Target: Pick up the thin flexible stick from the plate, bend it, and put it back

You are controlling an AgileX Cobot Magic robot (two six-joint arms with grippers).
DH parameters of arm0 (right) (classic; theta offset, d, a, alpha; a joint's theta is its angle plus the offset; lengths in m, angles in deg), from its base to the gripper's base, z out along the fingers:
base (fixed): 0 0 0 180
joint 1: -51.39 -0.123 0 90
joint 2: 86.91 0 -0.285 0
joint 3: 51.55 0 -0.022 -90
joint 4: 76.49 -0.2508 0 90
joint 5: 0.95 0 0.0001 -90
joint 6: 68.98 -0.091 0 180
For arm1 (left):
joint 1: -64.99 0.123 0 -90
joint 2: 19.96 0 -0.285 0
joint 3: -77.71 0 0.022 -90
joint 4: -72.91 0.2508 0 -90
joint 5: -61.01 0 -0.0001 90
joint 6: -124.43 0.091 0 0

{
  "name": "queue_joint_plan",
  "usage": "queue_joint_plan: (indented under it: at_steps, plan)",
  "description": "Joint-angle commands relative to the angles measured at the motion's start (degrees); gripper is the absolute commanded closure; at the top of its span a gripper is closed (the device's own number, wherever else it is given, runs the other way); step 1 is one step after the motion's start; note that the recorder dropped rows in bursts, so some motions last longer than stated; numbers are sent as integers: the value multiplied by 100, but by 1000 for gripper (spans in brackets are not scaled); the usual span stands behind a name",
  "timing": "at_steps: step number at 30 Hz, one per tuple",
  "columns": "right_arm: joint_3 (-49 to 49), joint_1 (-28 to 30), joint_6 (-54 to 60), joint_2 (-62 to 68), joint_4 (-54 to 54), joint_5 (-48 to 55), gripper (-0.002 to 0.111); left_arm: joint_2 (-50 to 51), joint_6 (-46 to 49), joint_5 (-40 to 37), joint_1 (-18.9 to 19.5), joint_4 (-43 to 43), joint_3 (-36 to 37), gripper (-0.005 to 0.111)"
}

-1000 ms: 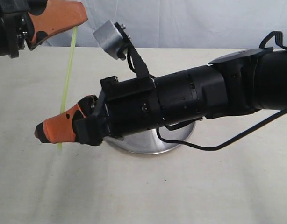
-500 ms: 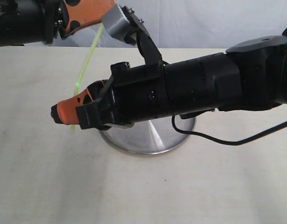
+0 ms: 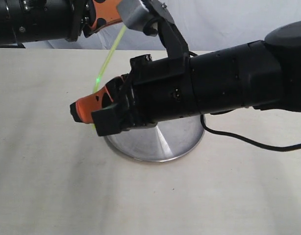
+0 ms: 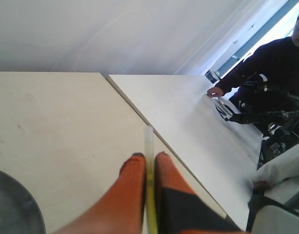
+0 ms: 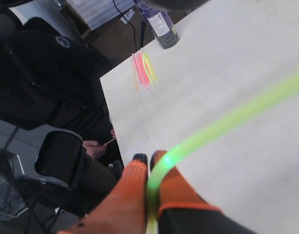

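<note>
Jaws pinched tight at both ends: the left gripper (image 3: 100, 13) nips the top of the thin flexible stick (image 3: 109, 55), and the right gripper (image 3: 82, 110) clamps its lower end. Both orange pairs sit narrow, only the rod between them. The stick slants through the air, over the left edge of the plate (image 3: 165, 147) on the pale table (image 3: 42, 186).

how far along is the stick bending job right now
Done: the thin flexible stick is off the plate, clamped by the left gripper and right gripper. In hand: bending, since the right wrist view shows it curving at the gripper. Left: putting it back on the plate.
</note>
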Motion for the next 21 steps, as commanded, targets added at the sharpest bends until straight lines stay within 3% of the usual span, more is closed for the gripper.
queue_joint_plan:
  at_steps: [1,21]
  plan:
    - [-23,-8,42,-150,223,267,109,74,45,77,-28,13,-20,107]
    - [-23,-8,52,-466,301,26,109,191,-11,31,-28,13,-20,107]
